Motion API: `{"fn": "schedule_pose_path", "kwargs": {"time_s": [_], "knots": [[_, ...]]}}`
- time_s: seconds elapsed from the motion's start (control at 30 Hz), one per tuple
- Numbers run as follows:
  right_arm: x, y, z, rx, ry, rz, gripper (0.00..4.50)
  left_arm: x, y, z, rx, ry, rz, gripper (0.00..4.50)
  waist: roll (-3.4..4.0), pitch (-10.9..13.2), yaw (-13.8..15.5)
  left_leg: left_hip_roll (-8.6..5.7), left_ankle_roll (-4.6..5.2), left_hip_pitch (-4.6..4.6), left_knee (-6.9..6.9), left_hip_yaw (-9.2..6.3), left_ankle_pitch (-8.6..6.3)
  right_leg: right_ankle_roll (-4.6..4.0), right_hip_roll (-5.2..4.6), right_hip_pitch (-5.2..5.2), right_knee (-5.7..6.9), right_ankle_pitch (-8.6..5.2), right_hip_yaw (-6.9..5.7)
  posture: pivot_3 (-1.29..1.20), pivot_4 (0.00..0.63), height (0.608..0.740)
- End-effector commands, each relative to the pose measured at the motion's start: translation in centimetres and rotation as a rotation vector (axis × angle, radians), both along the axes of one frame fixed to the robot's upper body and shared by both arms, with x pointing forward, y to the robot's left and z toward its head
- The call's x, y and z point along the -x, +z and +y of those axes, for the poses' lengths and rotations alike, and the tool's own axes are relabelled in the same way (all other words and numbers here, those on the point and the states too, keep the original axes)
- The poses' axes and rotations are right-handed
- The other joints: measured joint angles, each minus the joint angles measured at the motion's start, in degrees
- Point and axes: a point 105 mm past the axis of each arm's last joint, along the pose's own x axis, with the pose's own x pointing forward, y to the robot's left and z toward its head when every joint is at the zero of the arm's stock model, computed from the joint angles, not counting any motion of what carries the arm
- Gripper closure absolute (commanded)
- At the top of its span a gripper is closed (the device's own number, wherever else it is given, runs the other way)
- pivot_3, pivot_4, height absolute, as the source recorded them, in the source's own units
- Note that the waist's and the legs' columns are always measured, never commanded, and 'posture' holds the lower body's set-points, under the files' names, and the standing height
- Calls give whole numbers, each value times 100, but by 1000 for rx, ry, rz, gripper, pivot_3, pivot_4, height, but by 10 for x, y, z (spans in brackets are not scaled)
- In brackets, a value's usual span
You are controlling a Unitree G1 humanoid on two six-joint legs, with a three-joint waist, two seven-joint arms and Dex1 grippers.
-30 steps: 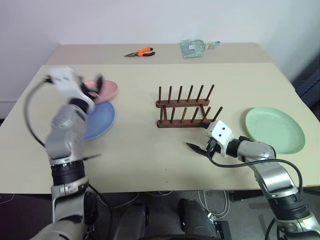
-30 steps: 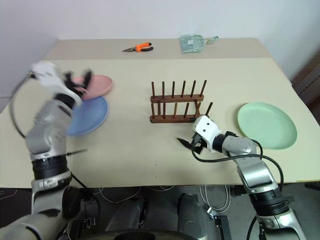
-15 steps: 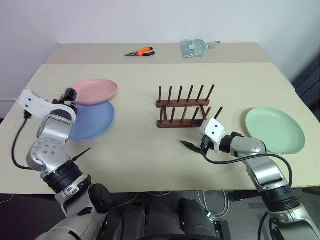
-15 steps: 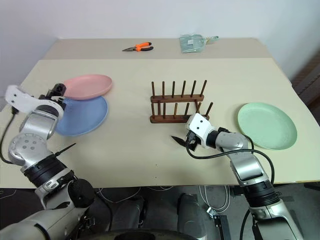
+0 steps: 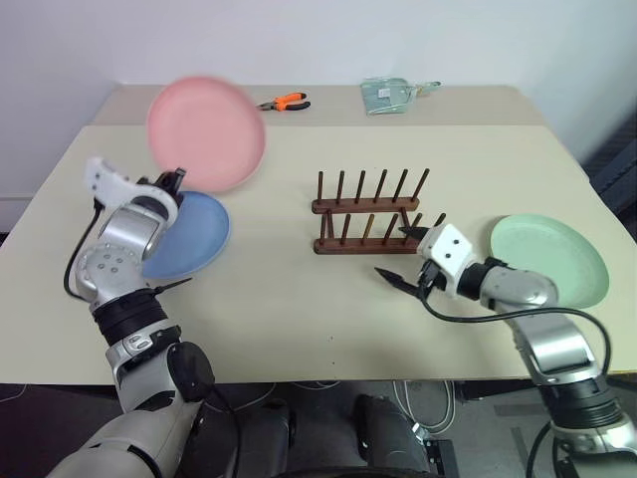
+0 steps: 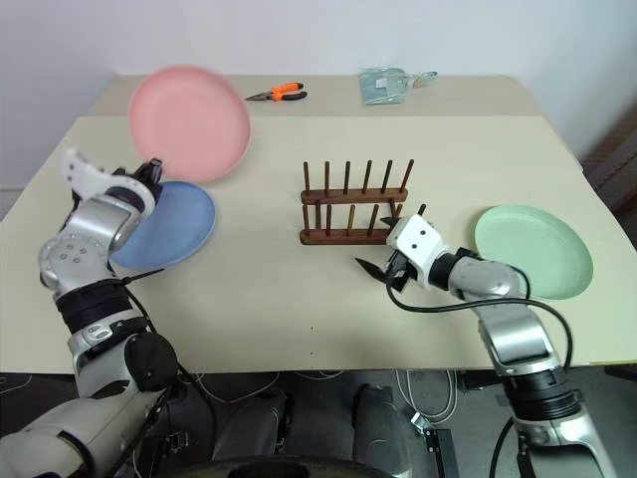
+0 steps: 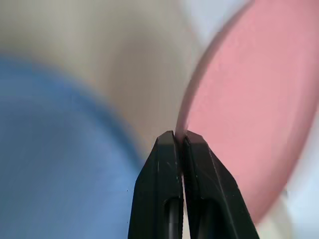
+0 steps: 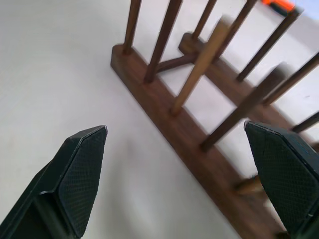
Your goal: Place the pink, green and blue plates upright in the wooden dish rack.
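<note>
L gripper (image 7: 178,137) has just pinched the pink plate (image 5: 207,133) by its rim and lifted it off the bench (image 5: 289,289) near-upright, so it's ready for the rack (image 5: 369,214); R gripper (image 6: 390,269) spread, empty.

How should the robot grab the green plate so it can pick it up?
By its raised rim. The green plate lies flat on the table, so only its edge offers a bite. The open right gripper sits beside it, so probably pinch the near rim from that side.
</note>
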Motion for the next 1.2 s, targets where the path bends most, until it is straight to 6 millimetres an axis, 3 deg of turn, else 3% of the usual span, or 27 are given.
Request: {"fn": "schedule_pose_path", "kwargs": {"time_s": [0.03, 0.17, 0.37, 0.5, 0.67, 0.7, 0.73, 0.77, 0.83, 0.97, 1.07, 1.2], "knots": [[1, 61, 24, 7, 86, -252, 0, 10, 42, -67, -250, -216, -172, 4488, 4, 1, -22, 0, 0, 0, -1, 1, 0, -1, 0, -1, 0, 1, 0, 0, 150, 740], [-19, 88, 45, 215, 87, -519, 0, 19, 56, -124, -365, -353, -232, 4488, 5, 1, -64, 2, -1, 4, -5, 6, 1, -2, 1, -1, 1, 2, 2, 0, 150, 740], [-41, 78, 47, 527, 94, -686, 0, 27, 63, -154, -391, -416, -256, 4488, 4, 2, -55, 2, -14, 0, -9, 6, 8, -3, 1, -9, -2, 1, 3, 0, 150, 740], [-46, 66, 39, 614, 94, -695, 1269, 32, 67, -167, -360, -441, -259, 4500, 1, 4, -32, 0, -19, -2, -5, 8, 12, -3, 0, -5, -6, 2, 6, 0, 150, 740], [-49, 70, 32, 663, 59, -751, 3809, 34, 65, -170, -335, -454, -249, 4500, 2, 4, -59, 1, -17, -1, -6, 8, 11, -3, 1, -6, -4, 2, 7, 0, 150, 740], [-49, 73, 31, 673, 49, -769, 4334, 34, 66, -169, -301, -461, -254, 4210, 2, 4, -58, 1, -17, 0, -7, 8, 11, -3, 1, -6, -3, 2, 7, 0, 150, 740], [-49, 74, 30, 679, 43, -781, 4500, 34, 66, -169, -277, -465, -258, 3885, 2, 4, -58, 2, -17, 0, -7, 7, 11, -3, 1, -6, -3, 2, 6, 0, 150, 740], [-49, 77, 29, 680, 38, -796, 4500, 34, 69, -167, -238, -463, -268, 3634, 1, 4, -51, 2, -17, 0, -7, 8, 11, -3, 1, -6, -4, 2, 6, 0, 150, 740], [-49, 82, 28, 678, 27, -824, 4500, 32, 75, -160, -165, -440, -283, 2559, 1, 4, -43, 1, -17, -1, -5, 8, 11, -3, 1, -5, -5, 2, 7, 0, 150, 740], [-44, 100, 22, 518, -28, -825, 4500, 24, 90, -129, -167, -318, -357, 633, -1, 6, -40, 1, -17, -2, -5, 8, 11, -4, 1, -5, -6, 2, 7, 0, 150, 740], [-31, 119, 16, 177, -42, -694, 4500, 17, 80, -102, -338, -227, -354, 633, 0, 6, -70, 2, -17, 2, -9, 9, 11, -4, 2, -3, -7, 2, 8, 0, 150, 740], [-8, 141, 3, -414, 11, -346, 4500, 23, 44, -83, -615, -298, -355, 633, 10, 8, -66, 7, -5, 5, -14, 7, 5, -8, 10, -4, -7, 4, 14, 0, 150, 740]]}}
